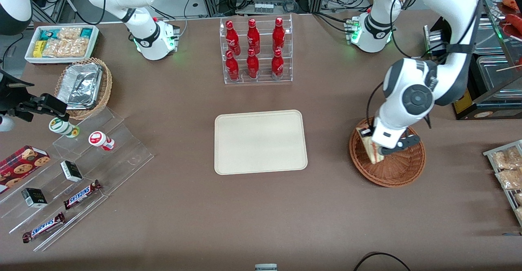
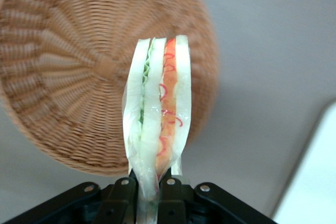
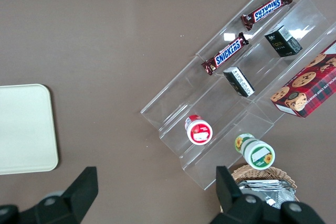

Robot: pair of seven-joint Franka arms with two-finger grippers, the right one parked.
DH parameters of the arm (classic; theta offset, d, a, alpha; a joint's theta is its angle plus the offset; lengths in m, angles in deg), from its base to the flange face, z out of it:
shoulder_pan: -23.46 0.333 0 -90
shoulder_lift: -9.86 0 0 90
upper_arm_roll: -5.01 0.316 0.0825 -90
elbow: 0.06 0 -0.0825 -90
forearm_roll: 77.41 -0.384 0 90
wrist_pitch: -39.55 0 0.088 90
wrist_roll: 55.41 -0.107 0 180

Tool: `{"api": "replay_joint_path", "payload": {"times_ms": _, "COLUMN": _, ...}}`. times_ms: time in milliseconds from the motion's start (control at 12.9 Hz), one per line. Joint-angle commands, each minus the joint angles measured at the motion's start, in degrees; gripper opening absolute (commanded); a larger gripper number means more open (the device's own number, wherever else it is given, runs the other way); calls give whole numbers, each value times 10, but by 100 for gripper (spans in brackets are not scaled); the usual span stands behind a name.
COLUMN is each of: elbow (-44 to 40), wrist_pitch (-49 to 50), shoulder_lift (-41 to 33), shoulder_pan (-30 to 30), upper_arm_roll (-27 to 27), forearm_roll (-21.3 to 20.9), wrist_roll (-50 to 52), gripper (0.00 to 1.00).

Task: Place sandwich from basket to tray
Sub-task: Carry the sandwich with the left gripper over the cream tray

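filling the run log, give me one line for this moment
step: lift | gripper: shut on sandwich, above basket | tray: bare

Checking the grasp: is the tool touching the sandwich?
Touching. In the wrist view the tool over the basket has both fingers pressed against the sandwich.

The sandwich point(image 2: 157, 114) has white bread with a green layer and an orange-pink layer marked by thin red curls, under a clear wrap. The gripper point(image 2: 148, 191) that is closed on it above the basket point(image 1: 397, 169) is black. The basket is reddish-brown with a woven pattern of rings and ribs. The tray point(image 1: 260, 141) is plain cream-beige. The table point(image 1: 261, 214) is brown-grey. The six bottles point(image 1: 253, 49) are red with white lettering, in a clear rack. The two candy bars point(image 1: 81, 193) are dark brown with blue and white letters.
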State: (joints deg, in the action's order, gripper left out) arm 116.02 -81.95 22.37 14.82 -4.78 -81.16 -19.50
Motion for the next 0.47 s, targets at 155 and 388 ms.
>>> {"api": "replay_joint_path", "payload": {"times_ms": 155, "elbow": -83, "wrist_pitch": 16, "shoulder_lift": 52, "shoulder_pan": -51, "upper_arm_roll": -53, "forearm_roll": 2, "wrist_roll": -1, "gripper": 0}}
{"api": "replay_joint_path", "payload": {"times_ms": 388, "elbow": -164, "wrist_pitch": 18, "shoulder_lift": 122, "shoulder_pan": -116, "upper_arm_roll": -53, "forearm_roll": 1, "wrist_roll": 67, "gripper": 0}}
